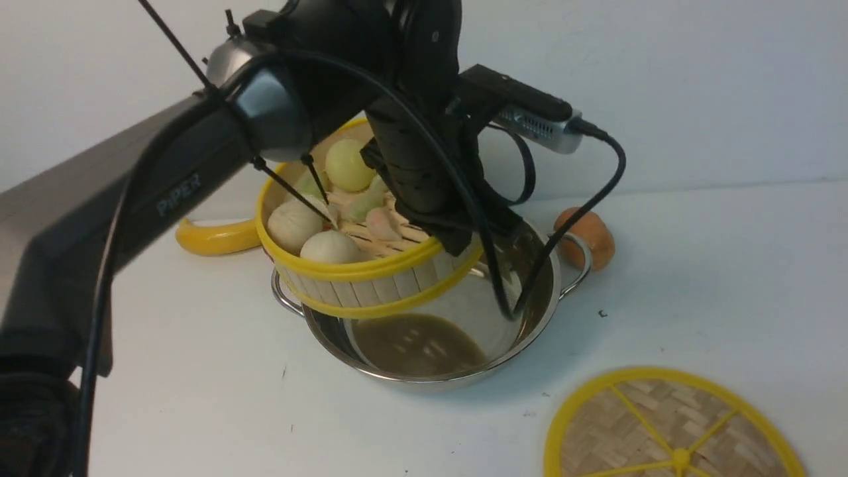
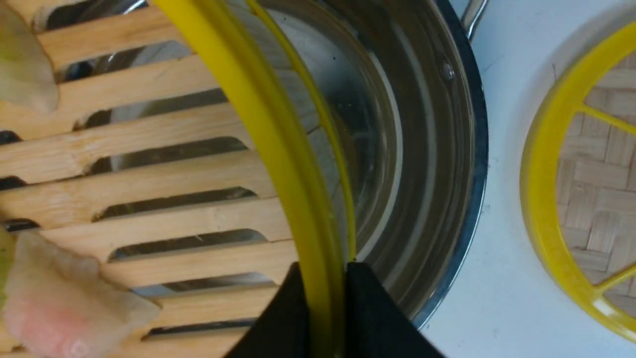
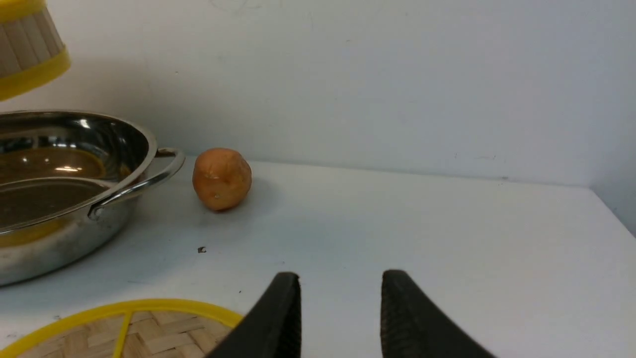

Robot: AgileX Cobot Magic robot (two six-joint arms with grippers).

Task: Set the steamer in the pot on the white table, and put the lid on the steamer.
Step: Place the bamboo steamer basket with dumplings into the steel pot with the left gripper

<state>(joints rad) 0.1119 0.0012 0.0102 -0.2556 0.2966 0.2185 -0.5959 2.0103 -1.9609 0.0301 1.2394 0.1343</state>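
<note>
Now | left fingers (image 2: 276, 325) clamp rim of steamer (image 1: 371, 281), tilted over pot (image 1: 430, 383) | right fingers (image 3: 278, 318) parted, empty

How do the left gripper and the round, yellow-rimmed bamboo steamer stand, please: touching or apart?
Touching. The left wrist view shows the left gripper pinching the steamer by its yellow rim.

Front camera high, forward-down — wrist cameras close, pot (image 1: 404, 348) and lid (image 1: 672, 430) common to all.

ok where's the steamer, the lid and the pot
steamer (image 1: 361, 286), front view, on its slatted side wall
lid (image 1: 669, 405), front view, on the woven bamboo between two spokes
pot (image 1: 417, 344), front view, on its shiny inside bottom
</note>
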